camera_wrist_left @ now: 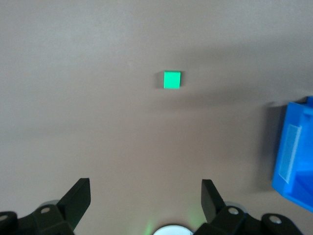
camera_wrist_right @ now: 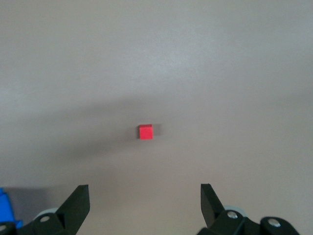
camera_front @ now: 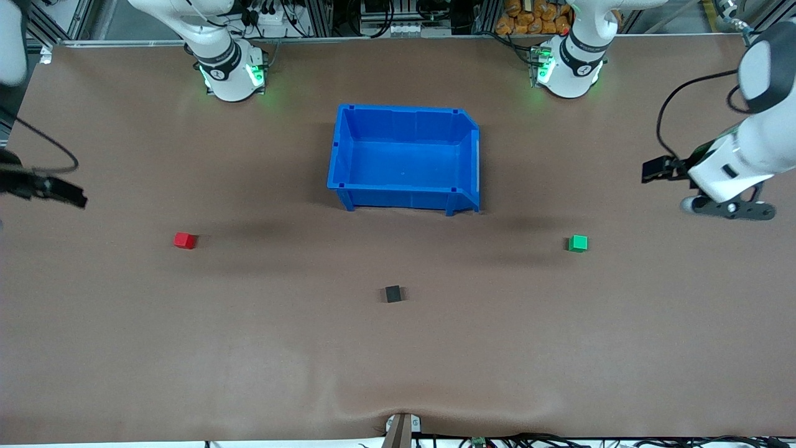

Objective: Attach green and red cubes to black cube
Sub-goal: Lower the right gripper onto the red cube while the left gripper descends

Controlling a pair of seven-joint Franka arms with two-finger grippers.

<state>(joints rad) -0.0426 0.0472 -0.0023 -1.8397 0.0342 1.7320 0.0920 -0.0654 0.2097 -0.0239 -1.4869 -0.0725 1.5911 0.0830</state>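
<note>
Front view: brown desk [camera_front: 398, 373], blue bin [camera_front: 404, 158] mid-desk toward the robot bases, nothing visible inside it. Black cube [camera_front: 392, 294] sits alone, nearer the front camera than the bin. Red cube [camera_front: 185, 240] toward the right arm's end, green cube [camera_front: 578, 243] toward the left arm's end; all three cubes well apart, none touching.

Left tool [camera_front: 659, 169] hangs in the air over the desk at the left arm's end, empty; its fingers are small and dark in this view, hard to read. Left wrist view settles it: left tool [camera_wrist_left: 145, 196] spread wide, nothing between the fingers [camera_wrist_left: 78, 196], green cube [camera_wrist_left: 171, 80] on bare desk, bin corner [camera_wrist_left: 296, 156] cut off at the frame edge.

Right tool [camera_front: 59, 190] is over the desk edge at the right arm's end, arm mostly cropped out. Right wrist view: right tool [camera_wrist_right: 145, 198] also wide, empty, red cube [camera_wrist_right: 145, 131] on the desk, sliver of bin [camera_wrist_right: 6, 208] barely in frame.
</note>
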